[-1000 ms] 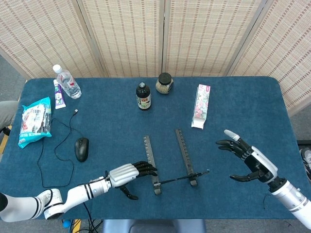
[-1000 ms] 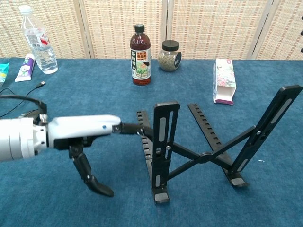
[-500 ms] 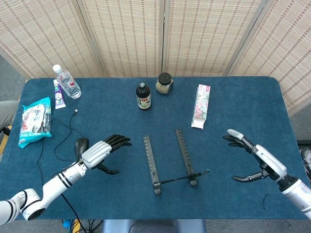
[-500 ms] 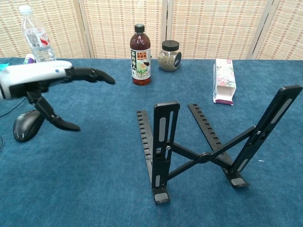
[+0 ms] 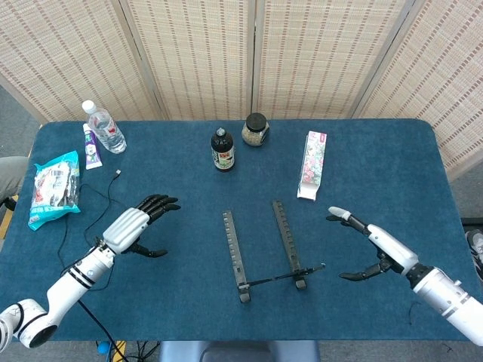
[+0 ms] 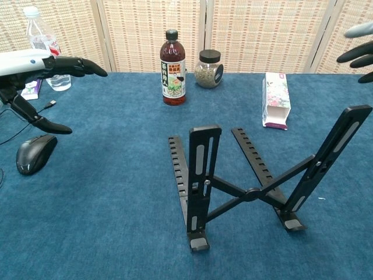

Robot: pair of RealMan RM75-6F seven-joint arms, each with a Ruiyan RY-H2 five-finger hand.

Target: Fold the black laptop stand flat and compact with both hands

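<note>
Laptop stand (image 6: 245,186) stands unfolded on the blue counter (image 5: 189,196), near the front edge and a little right of centre. Chest view: both support arms raised, cross-brace forming an X between them, two notched base rails flat on the cloth. Head view shows mostly the rails and the thin brace; the raised arms are foreshortened and hard to read from above.

Left hand (image 5: 134,226): released, fingers (image 5: 160,204) spread and reaching forward, thumb dropped below, holding nothing. It hovers well left of the stand, above the mouse (image 6: 34,153), which it hides in the head view. Chest view cuts the hand at the left frame edge.

Right hand (image 5: 373,249): released, fingers apart, holding nothing, well right of the stand. Chest view shows only its fingertips, one pale and the others dark, at the upper right corner; the rest is out of frame.

Open room: bare cloth on both flanks of the stand, between it and each hand, and a wide bare band behind it up to the back row.

Back row: dark drink bottle (image 5: 222,150), jar (image 5: 256,130) just beside it, carton (image 5: 312,165) lying flat to the right. Far left corner: water bottle (image 5: 103,127), tube (image 5: 90,145), snack bag (image 5: 54,187) at the left edge. Mouse cable (image 5: 102,197) trails across the left side; its far run under the forearm is not visible. Label text too small to read.
</note>
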